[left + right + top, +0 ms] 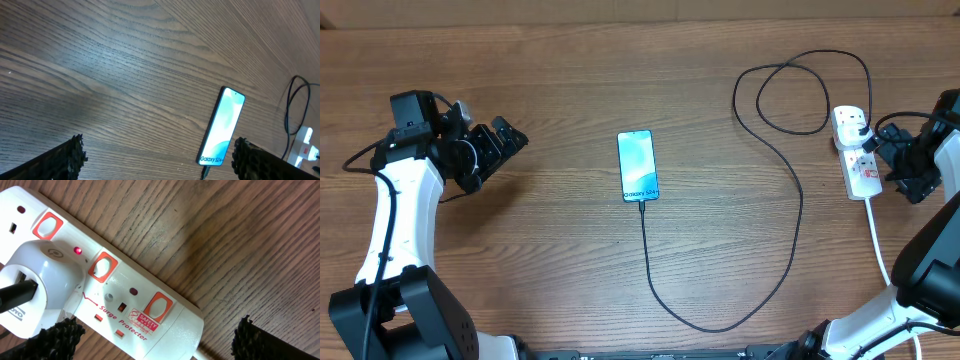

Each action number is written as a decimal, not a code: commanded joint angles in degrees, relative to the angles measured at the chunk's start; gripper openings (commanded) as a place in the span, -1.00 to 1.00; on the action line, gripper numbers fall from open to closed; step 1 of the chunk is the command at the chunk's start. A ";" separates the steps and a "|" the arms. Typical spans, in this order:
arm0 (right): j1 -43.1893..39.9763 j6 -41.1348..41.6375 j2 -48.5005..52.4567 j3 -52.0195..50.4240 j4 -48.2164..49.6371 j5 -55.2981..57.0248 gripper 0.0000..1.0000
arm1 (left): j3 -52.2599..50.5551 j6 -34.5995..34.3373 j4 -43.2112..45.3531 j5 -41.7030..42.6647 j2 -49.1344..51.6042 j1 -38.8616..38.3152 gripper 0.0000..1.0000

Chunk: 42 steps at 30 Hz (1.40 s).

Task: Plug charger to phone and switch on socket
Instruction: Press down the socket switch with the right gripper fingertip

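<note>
You have the phone (638, 166) lying flat near the middle of the worktop (570, 80), screen up. Its long axis runs from the far edge toward you with a slight tilt, and the "Galaxy S24" end is nearest you. The charger (798, 230) meets that near short edge. From there its black cable runs toward you, sweeps right, climbs away and makes a loop before reaching the socket (860, 172).

The socket sits well to the right, its long axis also running far to near, and its white cord (880, 250) leaves the near end. In the right wrist view a white plug (42, 287) sits in one outlet with the black cable entering it. A small red light (78, 250) glows on the strip just beside it.

Your right claw (160, 339) hovers over the socket with its fingers spread wide, released and gripping nothing. Your left claw (510, 148) is well to the left of the phone, also spread apart and gripping nothing, above bare wood
</note>
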 commanded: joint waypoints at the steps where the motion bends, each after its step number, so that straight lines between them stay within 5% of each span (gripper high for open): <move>1: -0.22 -0.42 -1.75 1.27 0.35 -0.09 1.00 | 0.13 1.27 0.04 -0.13 -0.26 -0.07 0.99; 42: -0.22 -0.42 -1.75 1.27 0.35 -0.09 1.00 | 0.13 1.29 0.00 -0.13 0.66 -0.07 0.99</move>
